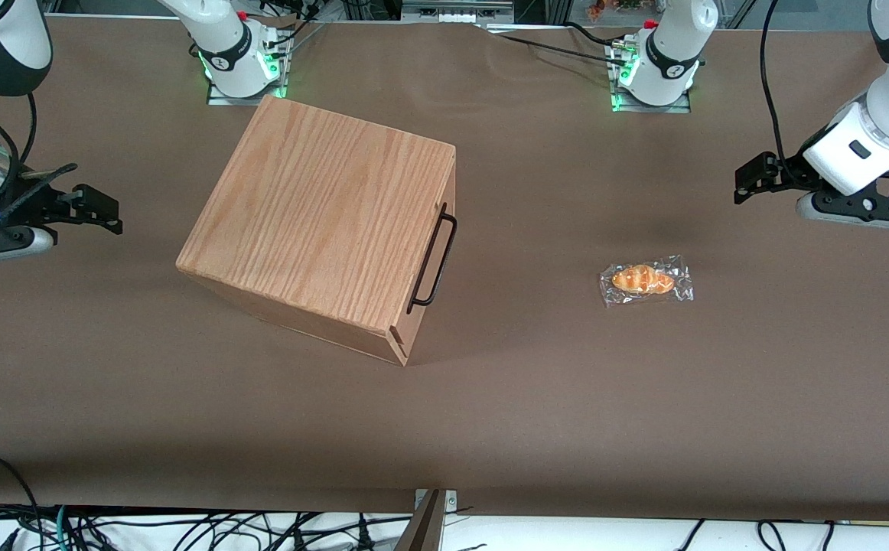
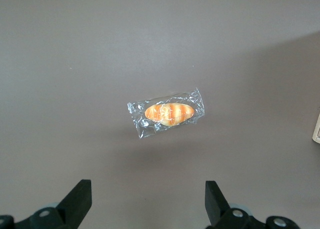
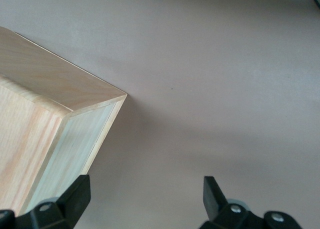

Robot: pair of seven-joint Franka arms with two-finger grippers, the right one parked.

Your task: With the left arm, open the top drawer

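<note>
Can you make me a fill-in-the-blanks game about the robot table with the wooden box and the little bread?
1. The top drawer of the cabinet is ____.
2. Its thin bar handle is colored ____.
3. The gripper hangs above the table with its fingers ____.
4. The bread lies inside a clear ____ wrapper.

Missing words: closed; black; open; plastic

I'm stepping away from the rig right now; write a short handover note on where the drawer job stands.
Left arm's gripper: open, empty, hovering above the table toward the working arm's end, well apart from the cabinet.
Top drawer: shut, its black bar handle untouched.
A wrapped bread roll lies on the table between the cabinet and the gripper.
Done: nothing yet.
Left: move to the handle, grip it, pull the drawer out, probably passing over the roll.
</note>
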